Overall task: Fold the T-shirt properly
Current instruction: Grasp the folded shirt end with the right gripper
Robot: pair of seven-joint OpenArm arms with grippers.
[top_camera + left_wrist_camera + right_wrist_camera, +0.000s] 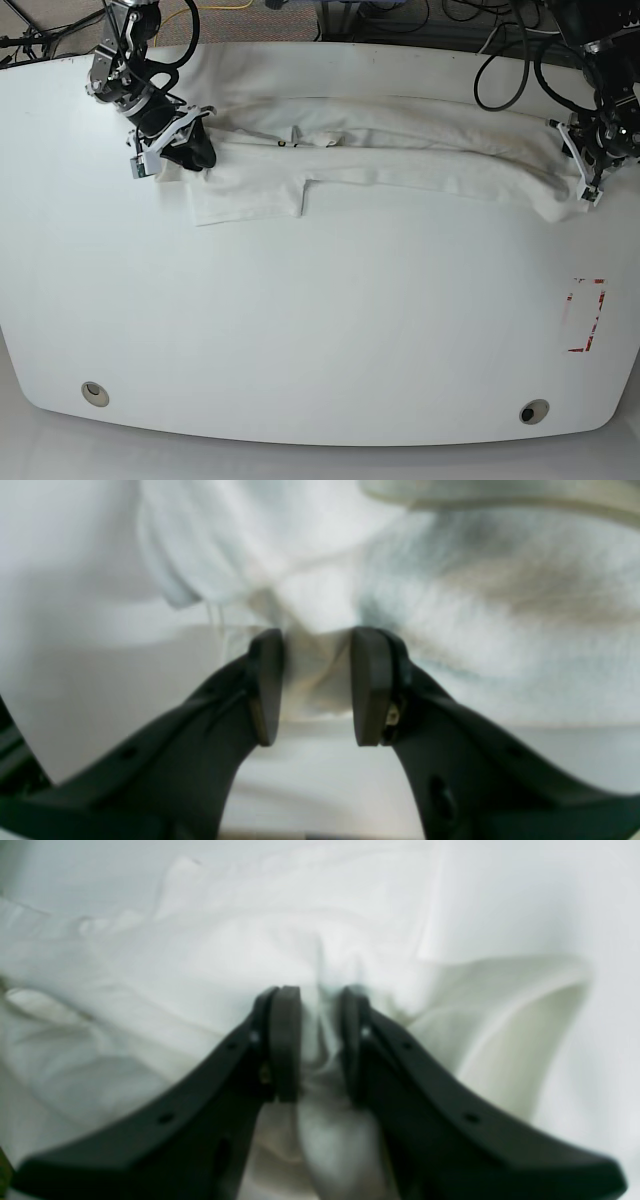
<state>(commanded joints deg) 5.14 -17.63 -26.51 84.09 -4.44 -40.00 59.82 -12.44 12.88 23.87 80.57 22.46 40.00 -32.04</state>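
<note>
Base view. The near part of the white counter (pixel 300 340) is bare except for two round holes, one toward the left near edge (pixel 95 392) and one toward the right near edge (pixel 533 411); a red-outlined rectangular mark (pixel 586 315) lies on the right side. Farther back, the T-shirt (pixel 400 160) lies flat on the counter as a long white band running across its far half, with one sleeve (pixel 245 195) projecting toward the viewer at the band's left end. A small dark mark (pixel 283 142) shows on the cloth near the far fold.

Right wrist view. The right gripper (pixel 320 1040) is clenched on a bunched ridge of T-shirt cloth, which fills the narrow gap between its dark pads (pixel 286 1040). In the base view this gripper (pixel 185 150) sits at the left end of the garment.

Left wrist view. The left gripper (pixel 315 680) grasps a pinch of white fabric between its pads (pixel 367 685), the cloth pressed against both inner faces. In the base view this gripper (pixel 583 180) meets the right end of the band.

Beyond the far counter edge, black cables (pixel 500 60) trail behind the arms.
</note>
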